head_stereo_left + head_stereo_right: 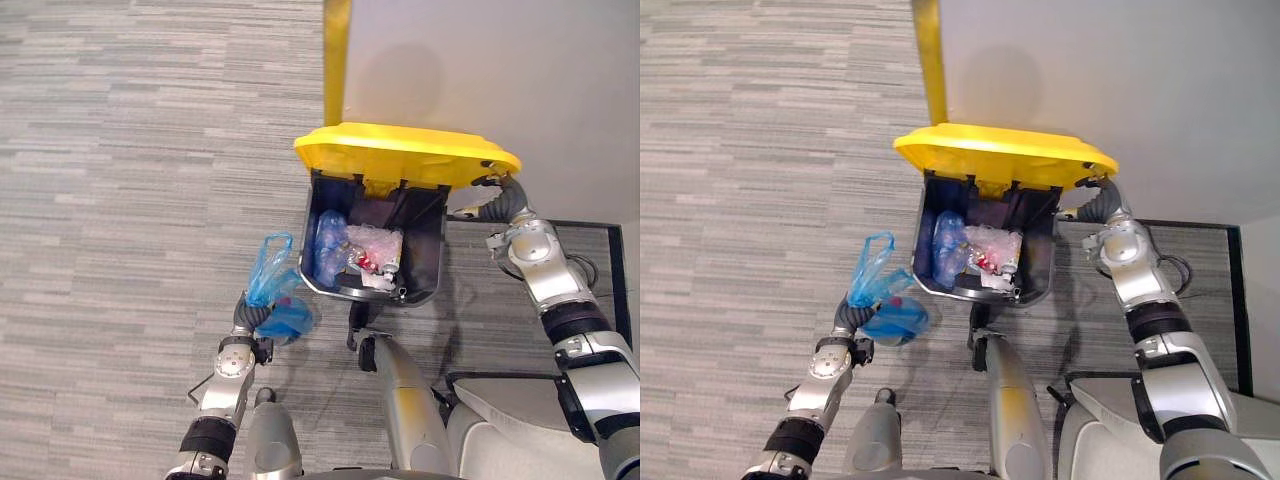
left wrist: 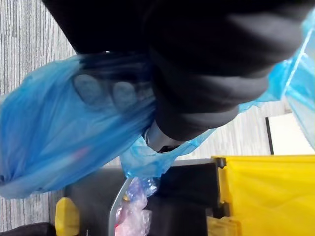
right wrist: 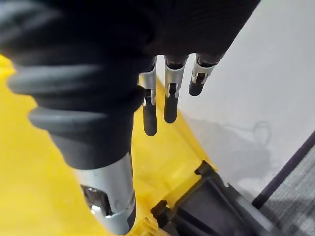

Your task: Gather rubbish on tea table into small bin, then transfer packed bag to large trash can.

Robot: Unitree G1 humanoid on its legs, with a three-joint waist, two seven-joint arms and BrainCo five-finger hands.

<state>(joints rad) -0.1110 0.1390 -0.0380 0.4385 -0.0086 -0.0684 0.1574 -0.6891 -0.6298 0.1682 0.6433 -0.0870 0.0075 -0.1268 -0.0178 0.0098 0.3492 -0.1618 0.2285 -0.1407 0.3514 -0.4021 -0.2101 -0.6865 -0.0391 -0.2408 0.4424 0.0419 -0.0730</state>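
The scene is lit brightly and evenly by soft, diffuse light. A broad, soft-edged shadow is thrown by the yellow lid (image 1: 405, 152) onto the pale wall (image 1: 500, 60) behind it, and a darker patch is laid on the floor (image 1: 120, 150) beside the large trash can (image 1: 425, 250). The can's inside is left in deep shade, with only the rubbish (image 1: 368, 248) at its bottom picked out. A mild sheen is carried by the lid. In the left wrist view the blue bag (image 2: 44, 142) is lit through, so that the fingers (image 2: 88, 88) of the left hand (image 1: 247, 313) are seen as dim shapes behind the film, and the ribbed cover (image 2: 206, 54) is rendered nearly black.
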